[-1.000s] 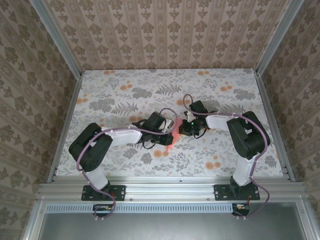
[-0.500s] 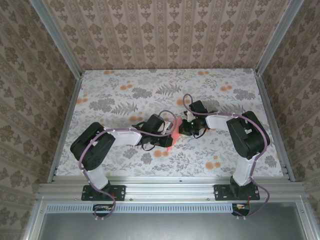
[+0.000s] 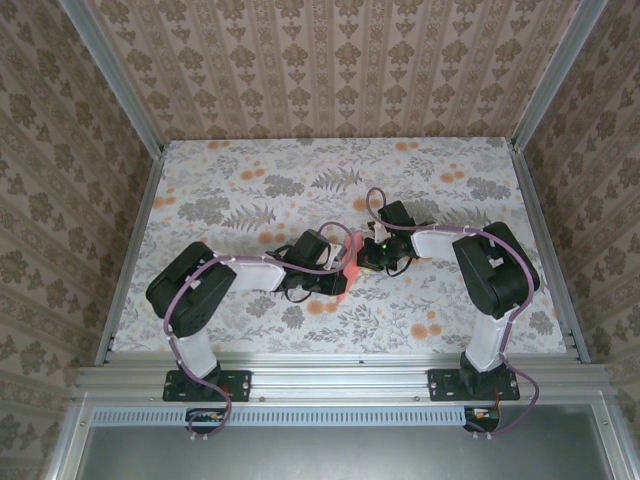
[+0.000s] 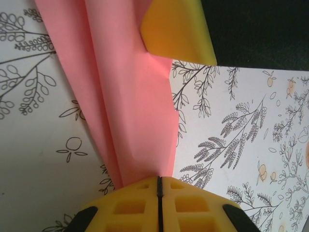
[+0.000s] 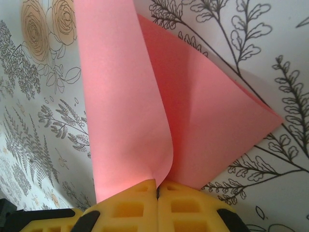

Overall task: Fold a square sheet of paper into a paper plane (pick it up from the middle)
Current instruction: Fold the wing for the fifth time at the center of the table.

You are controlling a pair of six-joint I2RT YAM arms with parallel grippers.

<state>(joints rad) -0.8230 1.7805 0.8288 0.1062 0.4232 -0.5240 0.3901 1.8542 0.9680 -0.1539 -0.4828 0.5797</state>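
Left arm has edged toward the right one. Paper (image 4: pixel 128 96), held between them over mid-bench (image 3: pixel 230 180), is drawn narrower. Left jaws and right jaws both pinch the paper. Fold probably closing; plane unfinished.

The coral-pink paper (image 4: pixel 130 106), plain and folded into long, loosely curling layers with one pointed corner, is pinched at its edges by the left end effector (image 4: pixel 158 180) and right end effector (image 5: pixel 157 183), over the middle of the table (image 3: pixel 250 170).

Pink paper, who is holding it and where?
Both: the left gripper and the right gripper each pinch an edge of the folded pink paper between shut fingertips.
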